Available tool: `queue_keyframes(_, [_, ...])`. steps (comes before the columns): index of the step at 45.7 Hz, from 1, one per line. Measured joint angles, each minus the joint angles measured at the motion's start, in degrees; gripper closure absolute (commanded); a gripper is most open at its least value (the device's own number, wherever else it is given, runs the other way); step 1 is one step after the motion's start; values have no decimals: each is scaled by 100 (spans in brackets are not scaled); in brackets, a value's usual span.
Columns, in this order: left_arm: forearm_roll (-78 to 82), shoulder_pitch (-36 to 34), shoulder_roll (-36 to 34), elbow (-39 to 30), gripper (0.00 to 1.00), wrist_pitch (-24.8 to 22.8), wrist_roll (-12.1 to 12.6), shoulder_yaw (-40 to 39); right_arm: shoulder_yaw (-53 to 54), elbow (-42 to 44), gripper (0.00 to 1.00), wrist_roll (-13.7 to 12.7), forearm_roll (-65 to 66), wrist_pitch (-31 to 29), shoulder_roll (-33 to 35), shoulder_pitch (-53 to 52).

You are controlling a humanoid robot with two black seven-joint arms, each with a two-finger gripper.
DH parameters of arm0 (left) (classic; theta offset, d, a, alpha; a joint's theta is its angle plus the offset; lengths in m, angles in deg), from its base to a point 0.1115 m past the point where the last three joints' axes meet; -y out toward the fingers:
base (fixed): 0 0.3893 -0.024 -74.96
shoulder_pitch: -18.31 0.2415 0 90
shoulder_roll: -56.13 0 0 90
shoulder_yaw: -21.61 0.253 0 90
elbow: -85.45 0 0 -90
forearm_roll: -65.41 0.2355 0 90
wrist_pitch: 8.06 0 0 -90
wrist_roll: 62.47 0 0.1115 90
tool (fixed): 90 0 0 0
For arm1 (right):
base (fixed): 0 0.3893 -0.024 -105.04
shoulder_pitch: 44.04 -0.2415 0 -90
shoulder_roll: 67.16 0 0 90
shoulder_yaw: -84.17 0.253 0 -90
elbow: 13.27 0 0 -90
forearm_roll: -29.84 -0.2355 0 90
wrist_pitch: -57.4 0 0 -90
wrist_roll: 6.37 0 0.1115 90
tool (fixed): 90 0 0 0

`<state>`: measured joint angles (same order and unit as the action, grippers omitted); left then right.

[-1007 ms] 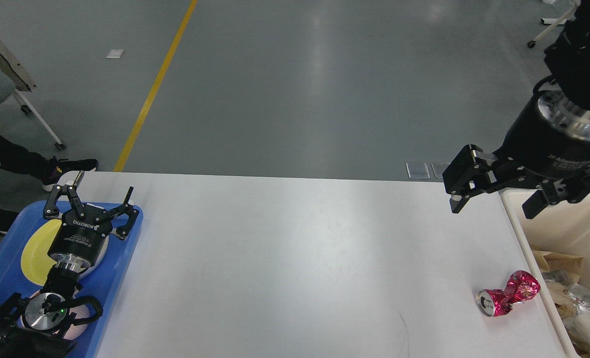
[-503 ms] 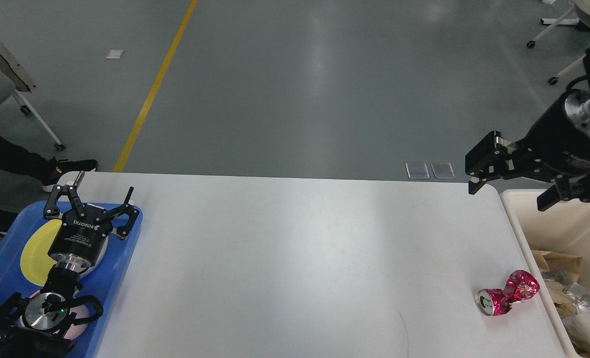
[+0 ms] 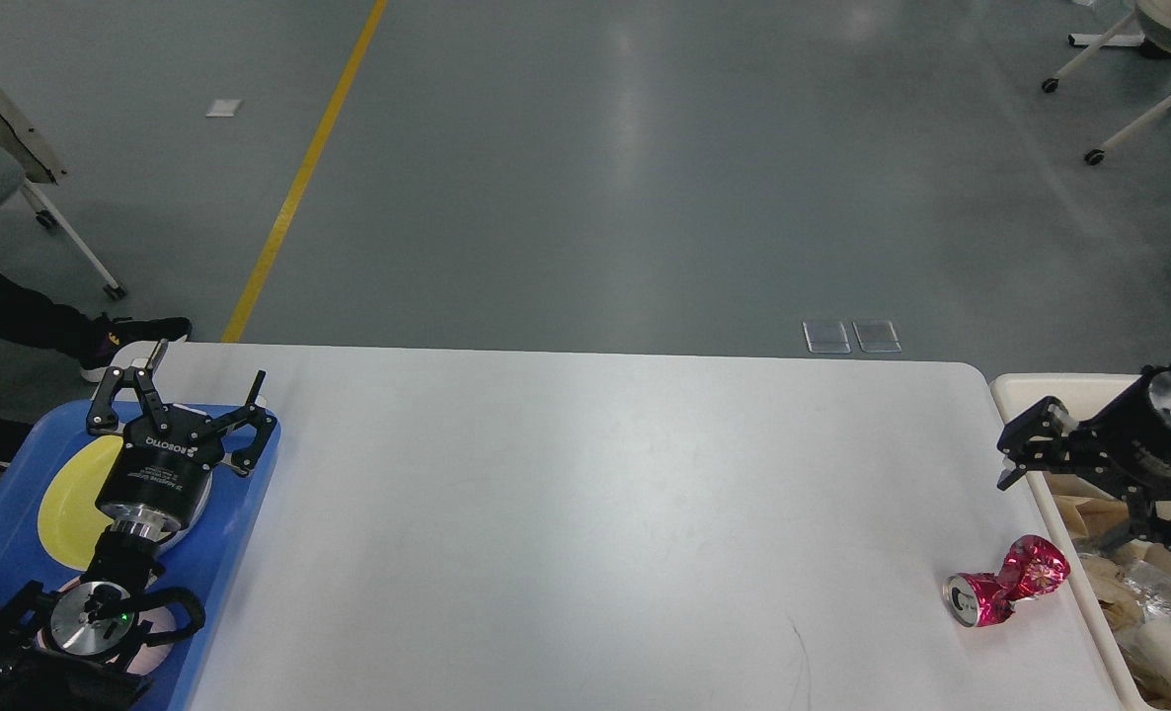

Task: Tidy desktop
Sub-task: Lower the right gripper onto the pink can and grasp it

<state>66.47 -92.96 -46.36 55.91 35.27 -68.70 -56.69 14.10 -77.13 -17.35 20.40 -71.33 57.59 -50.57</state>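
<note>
The white desktop [image 3: 585, 494] fills the lower part of the head view. A crushed red can [image 3: 1008, 585] lies on its side near the desktop's right edge. My right gripper [image 3: 1059, 513] is open and empty. It hangs over the left rim of the beige bin [image 3: 1040, 387], just behind and to the right of the can, apart from it. My left gripper [image 3: 205, 367] is open and empty above the blue tray [image 3: 240, 533] at the desktop's left end.
A yellow plate [image 3: 67, 494] lies in the blue tray under my left arm. The beige bin holds crumpled paper and wrappers [image 3: 1138, 602]. A person's legs and shoes [image 3: 131, 331] are on the floor at the far left.
My right arm has come down and to the right, from high over the desktop's far right corner to low over the bin's rim. The left arm and the can have not moved.
</note>
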Motion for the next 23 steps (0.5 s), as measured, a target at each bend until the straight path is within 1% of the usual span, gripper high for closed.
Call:
queue_keyframes(7, [0, 0, 0, 0, 3, 0, -2, 0, 659, 720, 1, 0, 10, 430, -22, 1138])
queue_keyframes(15, [0, 0, 0, 0, 3, 0, -2, 0, 1136, 1491, 1, 0, 8, 963, -290, 2289])
queue_keyframes(23, [0, 0, 0, 1, 3, 0, -2, 0, 1394, 2231, 0, 1, -50, 1109, -648, 3003])
